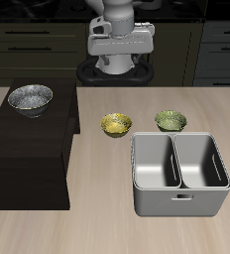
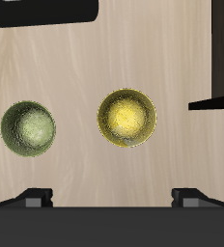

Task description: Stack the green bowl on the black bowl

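Jaws spread wide, empty, high above tabletop (image 1: 97,233). Green bowl (image 2: 28,126) near yellow bowl (image 2: 126,118): risk of grabbing lookalike. Black bowl (image 1: 30,97) raised on dark cabinet (image 1: 28,149).

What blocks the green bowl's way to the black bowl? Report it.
Nothing sits on the green bowl. The yellow bowl lies on the table between it and the dark cabinet carrying the black bowl, so carry it over that bowl and up onto the cabinet.

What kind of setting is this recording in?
Probably a simulated kitchen: dark cabinets with drawer fronts line the back, a wooden table holds a grey two-compartment bin, and small bowls, such as the green bowl, sit out.
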